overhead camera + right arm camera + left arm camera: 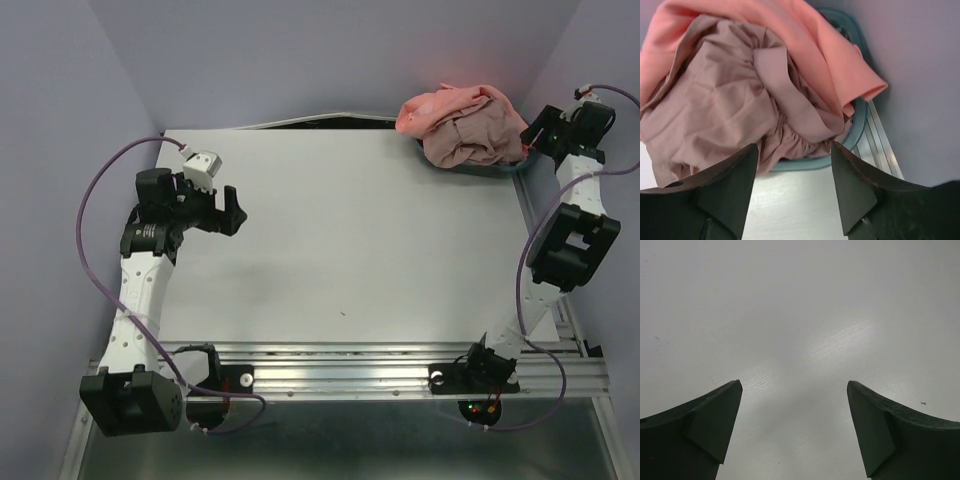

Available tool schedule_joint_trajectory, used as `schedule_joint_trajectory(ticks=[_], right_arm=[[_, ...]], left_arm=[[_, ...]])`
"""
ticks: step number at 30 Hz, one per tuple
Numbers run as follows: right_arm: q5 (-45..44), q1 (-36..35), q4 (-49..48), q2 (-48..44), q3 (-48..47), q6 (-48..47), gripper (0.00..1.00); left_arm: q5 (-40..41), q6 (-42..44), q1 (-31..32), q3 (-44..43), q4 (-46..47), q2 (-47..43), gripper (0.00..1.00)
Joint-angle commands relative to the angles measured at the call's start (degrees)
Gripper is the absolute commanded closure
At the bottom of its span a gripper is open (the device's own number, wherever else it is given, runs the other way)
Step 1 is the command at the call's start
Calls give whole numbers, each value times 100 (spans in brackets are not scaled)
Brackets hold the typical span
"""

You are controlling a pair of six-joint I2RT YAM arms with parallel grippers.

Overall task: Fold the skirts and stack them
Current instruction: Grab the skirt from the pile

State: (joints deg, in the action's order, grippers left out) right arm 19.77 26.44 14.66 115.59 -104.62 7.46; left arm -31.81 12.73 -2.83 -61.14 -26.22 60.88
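Left gripper [795, 386]: mine, jaws apart, empty, above bare desk [350, 240] at its left side.
Right gripper [794, 148]: mine, jaws apart, empty, just before the teal basin [860, 125] at the far right corner.
Mauve skirt [725, 107]: crumpled in the basin.
Coral skirt [827, 47]: bunched against it, overhanging the rim.
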Motion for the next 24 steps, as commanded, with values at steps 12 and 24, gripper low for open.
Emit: schedule_joint_trajectory(ticks=[12,24], right_arm=[[492,2,-2045,1668,-1570,844,32],[1011,-51,-2186,2029,-1492,1081,33]], left_arm=[[-194,-166,11,-223,249,433,2],[-115,-201,2,-143,345,627,2]])
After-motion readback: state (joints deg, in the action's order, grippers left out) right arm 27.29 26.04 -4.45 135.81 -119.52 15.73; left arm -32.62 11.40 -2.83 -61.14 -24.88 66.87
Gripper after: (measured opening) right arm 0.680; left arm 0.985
